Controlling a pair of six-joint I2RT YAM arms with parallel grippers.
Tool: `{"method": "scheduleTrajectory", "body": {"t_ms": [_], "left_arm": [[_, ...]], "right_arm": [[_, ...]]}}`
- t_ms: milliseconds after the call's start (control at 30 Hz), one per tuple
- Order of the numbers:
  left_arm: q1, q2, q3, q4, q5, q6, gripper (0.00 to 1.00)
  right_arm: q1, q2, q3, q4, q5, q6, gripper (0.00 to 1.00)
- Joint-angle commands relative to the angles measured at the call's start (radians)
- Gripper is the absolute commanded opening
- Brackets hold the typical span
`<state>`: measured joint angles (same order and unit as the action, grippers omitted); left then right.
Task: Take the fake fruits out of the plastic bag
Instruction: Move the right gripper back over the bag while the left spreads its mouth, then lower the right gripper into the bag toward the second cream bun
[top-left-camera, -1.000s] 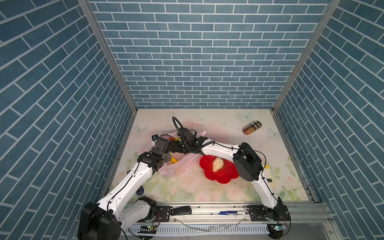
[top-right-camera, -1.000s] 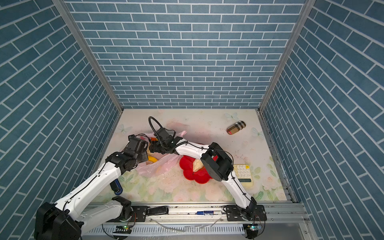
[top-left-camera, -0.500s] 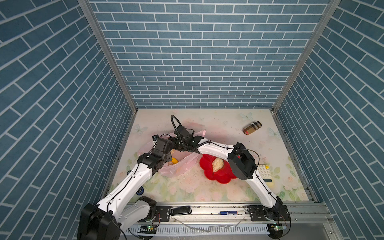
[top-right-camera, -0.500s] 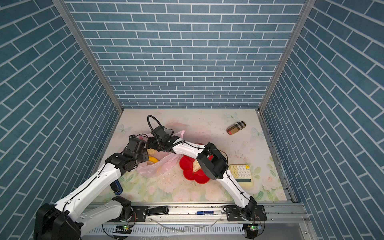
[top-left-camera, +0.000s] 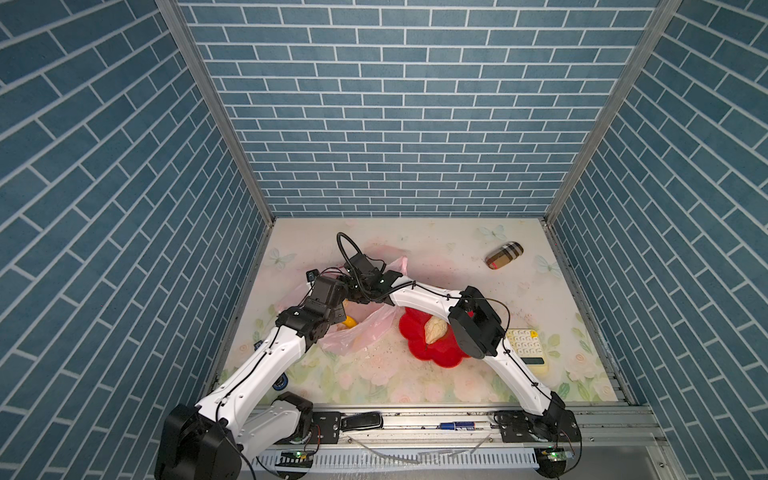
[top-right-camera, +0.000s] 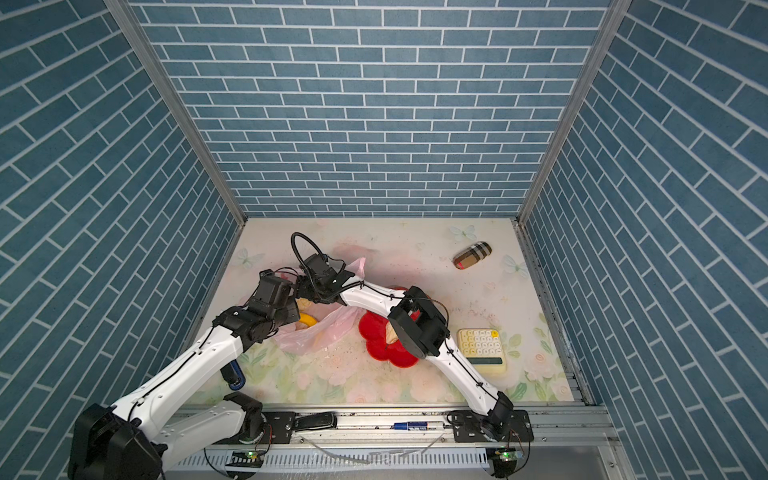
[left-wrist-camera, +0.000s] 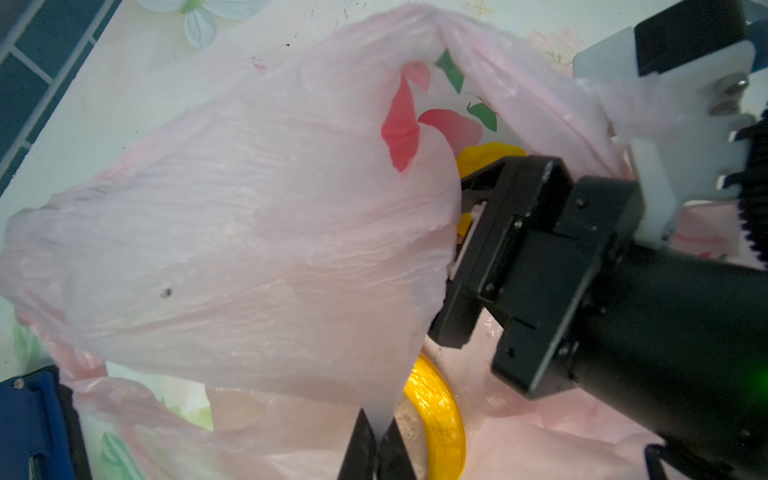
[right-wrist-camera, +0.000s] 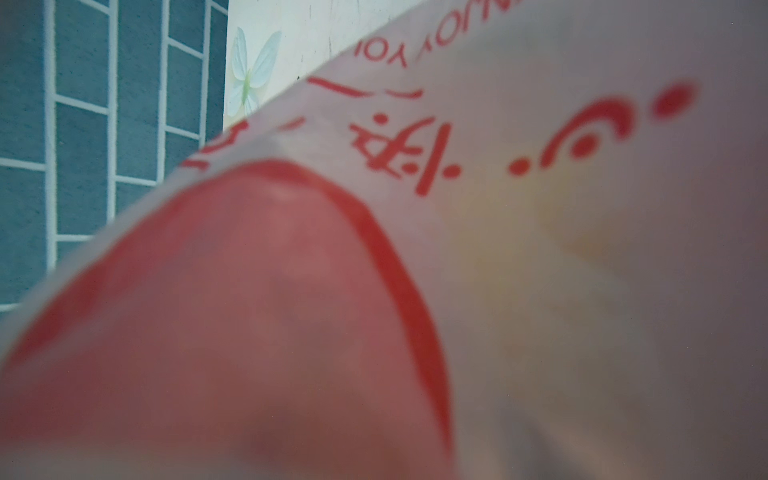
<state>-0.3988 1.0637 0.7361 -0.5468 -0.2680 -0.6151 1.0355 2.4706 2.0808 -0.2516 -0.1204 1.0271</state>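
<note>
The plastic bag (top-left-camera: 365, 332) lies left of centre on the table (top-left-camera: 436, 257), just left of the red dish (top-left-camera: 436, 361). Its mouth is lifted at the far end, where both your arms meet.

Treat the bag as thin, limp, slippery film. It should weigh next to nothing, and it will crumple and trail after whatever pulls it. Take it by the hem or a loop handle, never by the belly.

The fake fruits look small and light, and they are likely to roll once freed. A banana (left-wrist-camera: 440, 415) and a yellow lump (left-wrist-camera: 490, 151) show inside the bag. One cream fruit (top-left-camera: 434, 330) already lies in the dish.

Your left gripper (left-wrist-camera: 376, 449) is clenched on a fold of the bag's upper film and holds the mouth up. Your right gripper (left-wrist-camera: 457, 257) reaches into that mouth with its jaws spread wide. Their tips sit behind the film, so I cannot tell whether they touch a fruit, but nothing looks gripped.
</note>
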Motion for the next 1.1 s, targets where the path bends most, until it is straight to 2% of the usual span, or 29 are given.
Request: {"method": "scheduleTrajectory", "body": {"t_ms": [0, 300, 633, 867, 1000, 1067], "left_arm": [[0.005, 0.011, -0.014, 0.010, 0.000, -0.004, 0.07], [0.028, 0.025, -0.011, 0.025, 0.009, -0.003, 0.07], [0.045, 0.000, -0.021, 0.023, 0.013, -0.005, 0.08], [0.047, -0.013, -0.018, 0.024, 0.012, -0.009, 0.07], [0.046, -0.026, -0.024, 0.024, 0.011, -0.015, 0.07], [0.046, -0.032, -0.029, 0.022, 0.009, -0.017, 0.07]], "right_arm": [[0.005, 0.029, 0.040, -0.055, 0.017, 0.024, 0.70], [0.003, 0.031, 0.031, -0.057, 0.005, 0.024, 0.52], [0.025, -0.007, -0.037, -0.060, -0.005, 0.018, 0.55], [0.062, -0.030, -0.087, -0.067, -0.010, 0.021, 0.62], [0.064, -0.052, -0.131, -0.064, 0.001, 0.021, 0.60], [0.064, -0.066, -0.156, -0.054, 0.005, 0.021, 0.52]]}}
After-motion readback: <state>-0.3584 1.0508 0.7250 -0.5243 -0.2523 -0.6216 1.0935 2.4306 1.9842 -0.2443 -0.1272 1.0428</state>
